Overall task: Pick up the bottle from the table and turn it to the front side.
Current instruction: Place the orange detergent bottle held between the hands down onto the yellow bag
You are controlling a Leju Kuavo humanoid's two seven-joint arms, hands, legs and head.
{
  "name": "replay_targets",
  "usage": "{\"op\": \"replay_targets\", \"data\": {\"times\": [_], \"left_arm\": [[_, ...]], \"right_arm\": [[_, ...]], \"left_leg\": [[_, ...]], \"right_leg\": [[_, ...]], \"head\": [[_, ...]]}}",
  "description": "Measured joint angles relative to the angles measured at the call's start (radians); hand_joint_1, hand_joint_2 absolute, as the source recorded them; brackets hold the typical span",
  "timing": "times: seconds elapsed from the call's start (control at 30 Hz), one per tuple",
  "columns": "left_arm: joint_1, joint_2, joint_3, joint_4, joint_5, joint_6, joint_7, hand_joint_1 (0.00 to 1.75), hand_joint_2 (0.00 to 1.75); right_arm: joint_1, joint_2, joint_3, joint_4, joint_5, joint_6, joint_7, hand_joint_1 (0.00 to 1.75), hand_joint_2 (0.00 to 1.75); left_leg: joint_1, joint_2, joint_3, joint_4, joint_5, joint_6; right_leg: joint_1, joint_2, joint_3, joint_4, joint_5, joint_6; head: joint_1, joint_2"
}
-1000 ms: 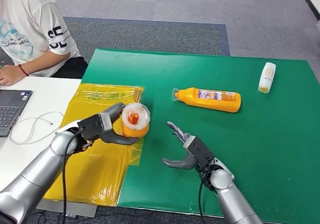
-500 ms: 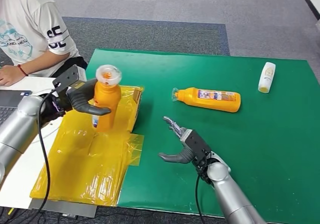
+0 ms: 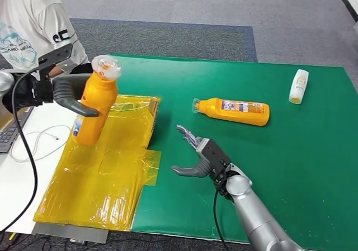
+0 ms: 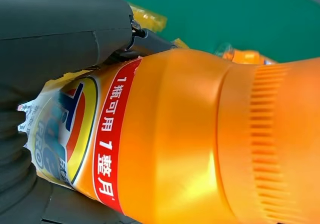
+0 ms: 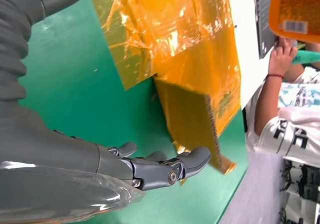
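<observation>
The bottle point(image 3: 93, 104) looks like smooth, stiff plastic, probably slippery and fairly heavy if full, so the labelled body below the shoulder seems the safest place to grip. The left hand point(image 3: 69, 92) holds it there, tilted, lifted above the yellow sheet point(image 3: 106, 178) at the tabletop's point(image 3: 295, 161) left edge. The right hand point(image 3: 196, 159) hovers empty, fingers spread, well apart from it.

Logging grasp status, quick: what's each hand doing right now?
Left hand: holding the orange bottle above the yellow sheet.
Right hand: open, holding nothing.
</observation>
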Motion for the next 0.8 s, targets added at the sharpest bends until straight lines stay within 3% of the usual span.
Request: {"op": "replay_targets", "data": {"times": [0.1, 0.33, 0.8], "left_arm": [[-0.066, 0.024, -0.098, -0.009, 0.082, 0.007, 0.036, 1.75, 1.75], [-0.161, 0.055, -0.27, -0.03, 0.151, 0.026, 0.025, 1.75, 1.75], [-0.233, 0.077, -0.457, -0.062, 0.105, 0.064, -0.006, 1.75, 1.75]], "right_arm": [[-0.014, 0.011, 0.006, 0.012, -0.002, 0.0, 0.0, 0.0, 1.75], [-0.037, 0.024, 0.015, 0.029, -0.008, -0.002, -0.001, 0.0, 1.75], [-0.055, 0.036, 0.027, 0.028, -0.011, -0.018, 0.003, 0.0, 1.75]], "left_leg": [[0.0, 0.0, 0.0, 0.0, 0.0, 0.0], [0.0, 0.0, -0.001, 0.0, 0.001, 0.0], [0.0, 0.0, -0.001, 0.0, 0.001, 0.0]], "right_leg": [[0.0, 0.0, 0.0, 0.0, 0.0, 0.0], [0.0, 0.0, 0.0, 0.0, 0.001, 0.0], [0.0, 0.0, 0.0, 0.0, 0.001, 0.0]], "head": [[0.0, 0.0], [0.0, 0.0], [0.0, 0.0]]}}
